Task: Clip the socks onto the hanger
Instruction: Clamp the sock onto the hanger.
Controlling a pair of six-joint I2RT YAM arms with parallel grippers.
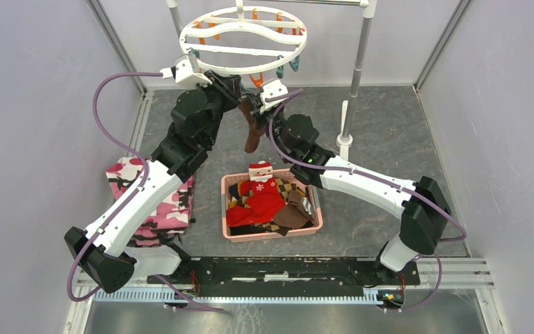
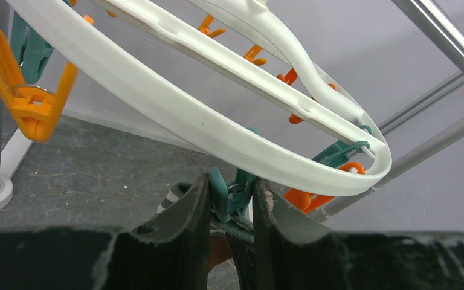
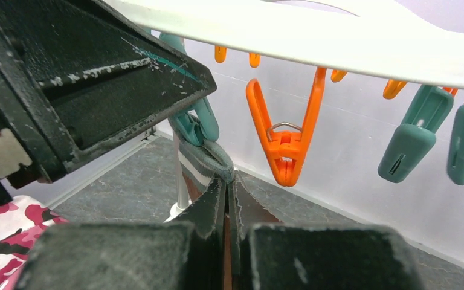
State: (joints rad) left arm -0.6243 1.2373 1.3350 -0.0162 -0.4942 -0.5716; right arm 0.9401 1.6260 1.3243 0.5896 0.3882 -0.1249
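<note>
Right wrist: right gripper (image 3: 226, 188) pinches sock (image 3: 200, 166) at teal clip (image 3: 197, 124).

A dark brown sock (image 1: 253, 132) hangs under the white hanger (image 1: 222, 67).

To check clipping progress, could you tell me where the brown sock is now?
Top view, centre-back: the brown sock hangs from the right fingers under the hanger's near rim, behind the pink basket.

Legible text, labels, brands, numbers, signs: none. The hanger (image 2: 187, 115), the socks (image 1: 252, 136) and the basket (image 1: 224, 209) bear no readable marking in any view.
</note>
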